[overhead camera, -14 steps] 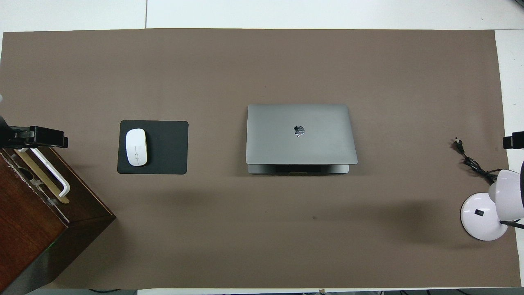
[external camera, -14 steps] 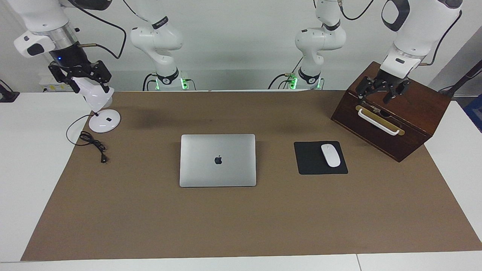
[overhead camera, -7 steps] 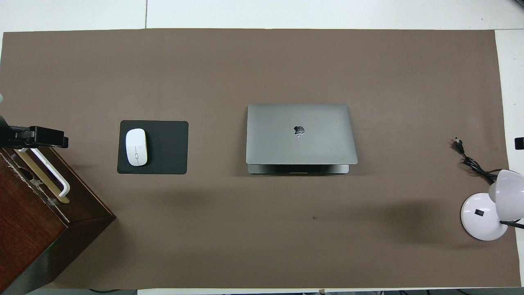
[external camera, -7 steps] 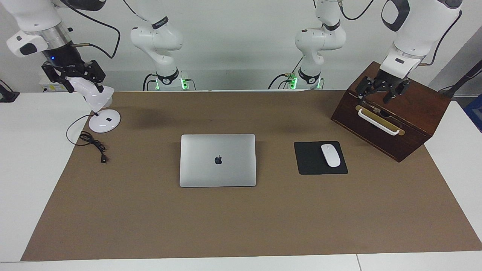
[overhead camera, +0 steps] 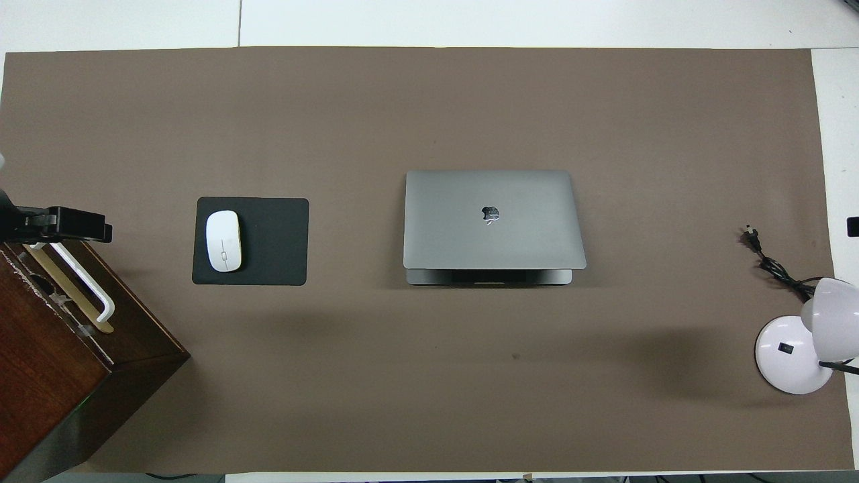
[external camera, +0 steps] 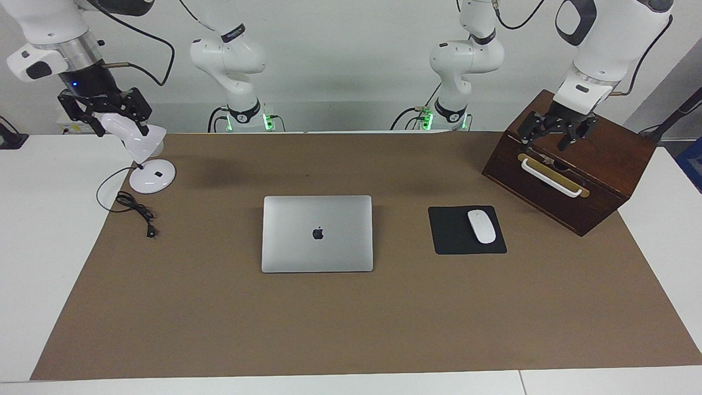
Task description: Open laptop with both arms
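The laptop (external camera: 317,233) stands partly open in the middle of the brown mat, its lid logo facing up; it also shows in the overhead view (overhead camera: 493,218). My right gripper (external camera: 118,125) is up in the air over the white lamp's head at the right arm's end of the table, fingers apart and empty; only a tip shows in the overhead view (overhead camera: 853,227). My left gripper (external camera: 548,141) hangs open and empty over the wooden box's handle; in the overhead view it (overhead camera: 57,225) sits at the frame's edge. Neither gripper touches the laptop.
A black mouse pad (external camera: 452,241) with a white mouse (external camera: 481,226) lies beside the laptop toward the left arm's end. A wooden box (external camera: 603,170) with a white handle (external camera: 550,176) stands there too. A white desk lamp (external camera: 152,176) and its black cable (external camera: 134,208) are at the right arm's end.
My right gripper has moved up and outward toward the table's end, off the lamp head. The left gripper and the laptop have not moved.
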Robot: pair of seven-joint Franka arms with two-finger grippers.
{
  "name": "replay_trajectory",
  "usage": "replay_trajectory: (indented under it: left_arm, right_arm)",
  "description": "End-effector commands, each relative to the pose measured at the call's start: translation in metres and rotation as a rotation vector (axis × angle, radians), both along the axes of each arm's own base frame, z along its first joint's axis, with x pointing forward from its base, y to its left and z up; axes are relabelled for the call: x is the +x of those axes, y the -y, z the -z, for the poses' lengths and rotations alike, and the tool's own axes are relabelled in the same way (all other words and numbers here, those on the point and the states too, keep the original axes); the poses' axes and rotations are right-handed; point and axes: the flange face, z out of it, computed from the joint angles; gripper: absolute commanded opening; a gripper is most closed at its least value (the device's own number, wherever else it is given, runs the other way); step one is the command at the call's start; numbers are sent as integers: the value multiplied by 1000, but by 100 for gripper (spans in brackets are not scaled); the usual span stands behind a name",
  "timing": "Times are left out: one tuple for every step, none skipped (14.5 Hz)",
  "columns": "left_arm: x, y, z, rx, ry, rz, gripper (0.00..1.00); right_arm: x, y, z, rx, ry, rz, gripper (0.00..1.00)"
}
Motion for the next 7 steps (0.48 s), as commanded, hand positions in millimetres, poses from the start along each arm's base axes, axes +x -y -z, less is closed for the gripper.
replay_trajectory:
  left_arm:
    - [2,-1,-3,-4,-7,-8,100]
    - [2,-1,-3,-4,-7,-8,100]
    - [2,-1,-3,-4,-7,-8,100]
    - [2,-1,-3,-2,-7,-8,100]
    - [2,-1,-3,-2,-7,-6,100]
    - [2,0,-3,-2,-4,-3,100]
    - [3,2,-4,-2,1,1,100]
  right_arm:
    - [-4,2,12,10,64,0,100]
    - [-4,7,26,71,109,34,100]
    - [-3,11,35,144,144,71,100]
    - [-1,11,42,207,168,108,100]
    - [2,9,46,249,190,165,100]
    - [5,3,52,281,201,223,100]
    - [7,-4,58,312,209,276,100]
